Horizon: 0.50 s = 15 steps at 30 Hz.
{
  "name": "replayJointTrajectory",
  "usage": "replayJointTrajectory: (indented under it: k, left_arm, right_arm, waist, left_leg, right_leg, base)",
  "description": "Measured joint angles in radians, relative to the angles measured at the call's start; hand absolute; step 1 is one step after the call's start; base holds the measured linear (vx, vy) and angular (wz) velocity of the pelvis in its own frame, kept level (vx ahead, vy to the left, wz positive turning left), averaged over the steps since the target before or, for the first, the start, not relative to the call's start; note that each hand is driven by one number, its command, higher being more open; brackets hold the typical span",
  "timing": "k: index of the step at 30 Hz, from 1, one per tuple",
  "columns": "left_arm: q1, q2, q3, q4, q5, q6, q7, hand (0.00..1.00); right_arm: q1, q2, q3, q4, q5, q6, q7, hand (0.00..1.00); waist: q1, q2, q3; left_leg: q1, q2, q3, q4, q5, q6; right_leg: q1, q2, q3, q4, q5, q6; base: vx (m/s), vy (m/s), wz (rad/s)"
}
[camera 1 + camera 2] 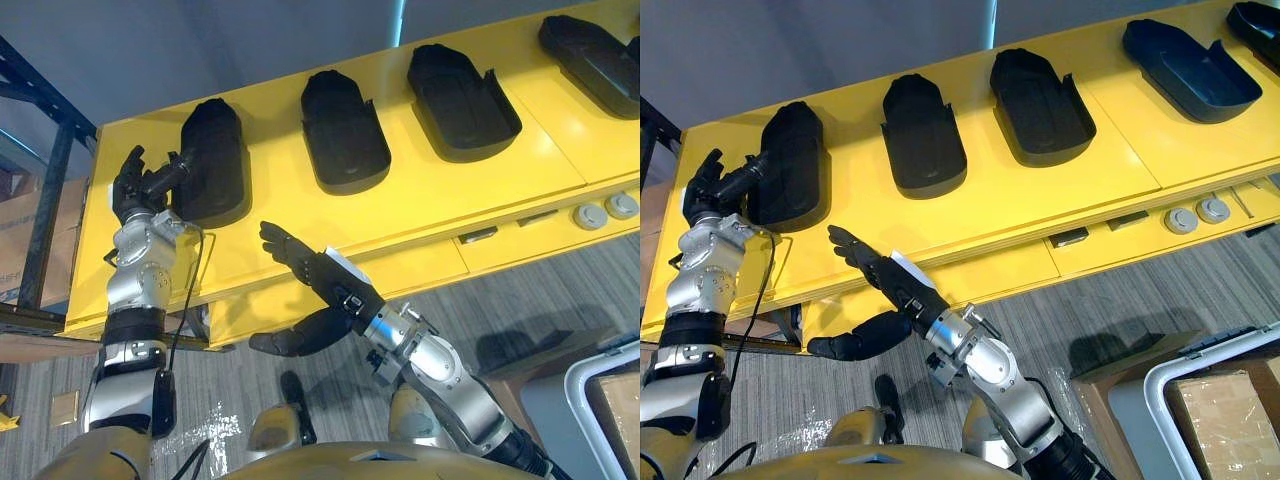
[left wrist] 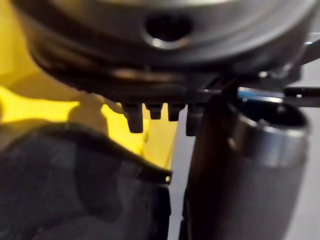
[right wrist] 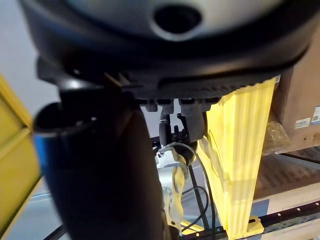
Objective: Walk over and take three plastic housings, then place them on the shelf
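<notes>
At least five black plastic housings (image 1: 343, 130) lie in a row on the yellow table (image 1: 270, 205). The left hand (image 1: 138, 188) is at the near left edge of the leftmost housing (image 1: 215, 160), touching it; it is not gripping it. The right hand (image 1: 298, 258) hovers open at the table's near edge, fingers straight and thumb spread.
</notes>
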State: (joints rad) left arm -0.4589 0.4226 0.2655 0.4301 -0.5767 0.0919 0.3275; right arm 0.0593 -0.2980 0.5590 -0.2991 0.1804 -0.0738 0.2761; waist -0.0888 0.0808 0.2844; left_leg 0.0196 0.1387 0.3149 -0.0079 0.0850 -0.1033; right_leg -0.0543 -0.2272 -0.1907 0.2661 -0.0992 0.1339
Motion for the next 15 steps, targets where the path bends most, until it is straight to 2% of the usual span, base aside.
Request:
replayJointTrajectory:
  k: [3, 9, 11, 13, 15]
  left_arm:
    - [0.048, -0.008, 0.029, -0.014, 0.048, 0.002, 0.017, 1.0]
    - [0.106, -0.018, 0.105, -0.019, 0.239, 0.01, 0.118, 1.0]
    - [0.115, -0.018, 0.126, -0.038, 0.24, -0.022, 0.126, 1.0]
    - [0.167, -0.018, 0.136, -0.153, 0.239, -0.058, 0.116, 1.0]
    - [0.277, -0.04, 0.13, -0.385, 0.238, -0.14, 0.067, 1.0]
  right_arm:
    - [0.011, 0.001, 0.0, 0.003, 0.0, -0.005, -0.006, 1.0]
    - [0.027, 0.034, 0.0, 0.022, 0.001, -0.049, -0.077, 1.0]
    - [0.041, 0.038, -0.001, 0.022, 0.0, -0.07, -0.104, 1.0]
    - [0.053, 0.038, -0.002, 0.022, 0.0, -0.096, -0.129, 1.0]
    - [0.074, 0.046, -0.028, 0.022, -0.016, -0.131, -0.153, 1.0]
  waist:
    - [0.002, 0.001, -0.035]
    - [0.014, -0.003, -0.104]
    - [0.02, -0.007, -0.121]
    - [0.025, -0.016, -0.134]
    - [0.031, -0.027, -0.159]
  left_leg:
    - [0.008, -0.002, -0.016, -0.016, 0.006, -0.001]
    - [0.047, -0.003, -0.029, -0.046, 0.011, -0.002]
    - [0.06, -0.002, -0.03, -0.054, 0.012, -0.003]
    - [0.067, -0.001, -0.027, -0.062, 0.012, -0.004]
    - [0.07, -0.003, -0.023, -0.072, 0.014, -0.005]
  right_leg:
    - [0.023, 0.002, -0.021, -0.023, 0.001, 0.001]
    - [0.087, 0.011, -0.044, -0.086, 0.017, 0.007]
    - [0.112, 0.016, -0.049, -0.112, 0.027, 0.006]
    - [0.126, 0.022, -0.051, -0.138, 0.038, 0.005]
    - [0.134, 0.024, -0.051, -0.16, 0.05, 0.006]
  base:
    - [0.03, 0.001, 0.15]
    - [0.04, 0.005, 0.08]
    - [0.01, 0.002, 0.02]
    - [0.0, 0.005, -0.04]
    - [0.0, 0.005, -0.02]
